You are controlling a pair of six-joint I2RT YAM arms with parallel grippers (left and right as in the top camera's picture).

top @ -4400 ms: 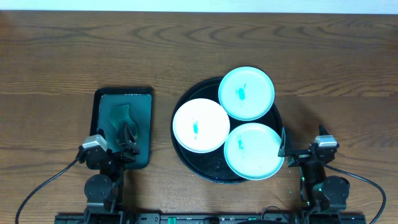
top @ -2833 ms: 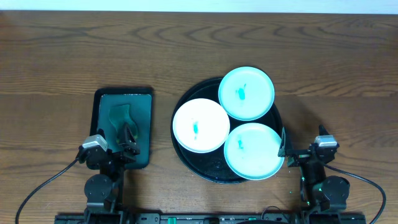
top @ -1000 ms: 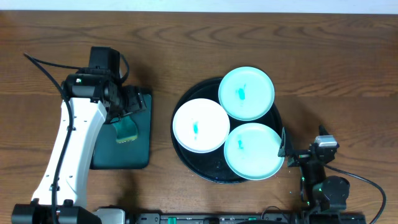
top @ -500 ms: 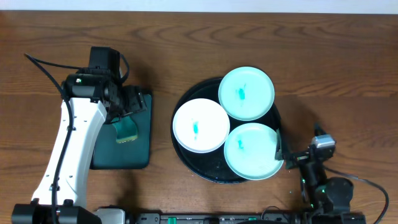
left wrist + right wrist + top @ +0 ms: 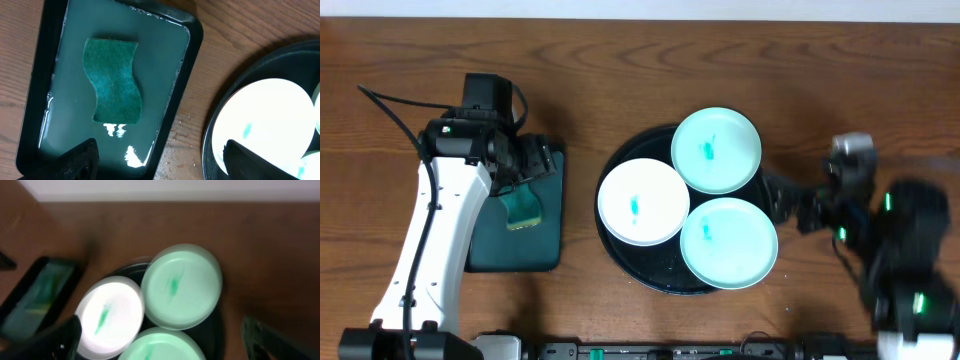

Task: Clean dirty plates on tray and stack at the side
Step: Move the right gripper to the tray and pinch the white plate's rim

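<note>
Within the last second my right claw [image 5: 788,208] has lifted off its rest at lower right and now blurs beside the black tray [image 5: 625,262], while my left claw [image 5: 162,161] holds over the green tray [image 5: 46,85]; wiping has not begun. Both claws stand wide open and empty. The sponge [image 5: 114,82] lies just below the left claw's gap; the three smeared plates [image 5: 642,201] sit centre frame on the black tray.

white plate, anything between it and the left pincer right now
Nothing visible blocks it. The left pincer hangs open over the green tray, where the sponge lies. Between that tray and the white plate are only a strip of bare table and the black tray's raised rim.
</note>
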